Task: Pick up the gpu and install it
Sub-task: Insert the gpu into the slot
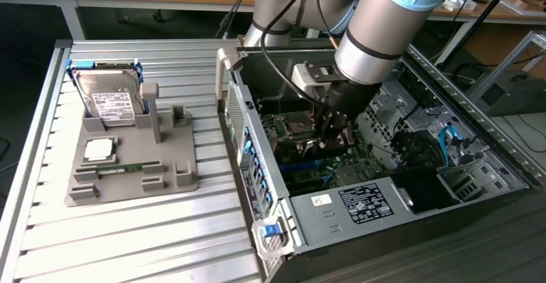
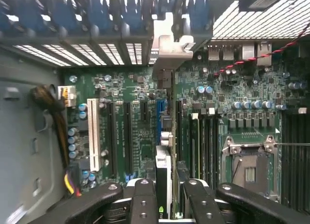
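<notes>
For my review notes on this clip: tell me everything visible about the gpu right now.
The gpu is a thin dark card seen edge-on, with a pale silvery strip along one side. It stands on edge between the fingers of the end effector, which is shut on it, above the green motherboard inside the open computer case, in line with the expansion slots. Whether its lower edge touches a slot cannot be told.

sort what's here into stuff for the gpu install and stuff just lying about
For the job:
- gpu, held edge-on in the hand
- motherboard with its expansion slots
- open computer case

Lying about:
- hard drive standing in the grey holder
- memory stick on that holder
- processor chip on that holder
</notes>
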Action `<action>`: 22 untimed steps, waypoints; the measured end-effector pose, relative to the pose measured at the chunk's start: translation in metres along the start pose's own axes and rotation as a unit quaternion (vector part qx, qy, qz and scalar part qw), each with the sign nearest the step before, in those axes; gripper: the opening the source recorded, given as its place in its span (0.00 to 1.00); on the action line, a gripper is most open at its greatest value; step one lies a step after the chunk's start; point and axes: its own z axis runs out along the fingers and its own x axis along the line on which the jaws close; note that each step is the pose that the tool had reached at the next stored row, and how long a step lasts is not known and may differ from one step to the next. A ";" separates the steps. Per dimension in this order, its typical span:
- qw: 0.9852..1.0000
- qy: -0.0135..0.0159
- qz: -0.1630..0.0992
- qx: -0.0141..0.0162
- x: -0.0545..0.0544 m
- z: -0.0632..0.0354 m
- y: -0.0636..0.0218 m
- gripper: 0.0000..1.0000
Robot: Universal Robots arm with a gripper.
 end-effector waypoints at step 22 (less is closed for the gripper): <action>1.000 0.023 0.001 -0.004 -0.006 0.0036 0.0111 0.27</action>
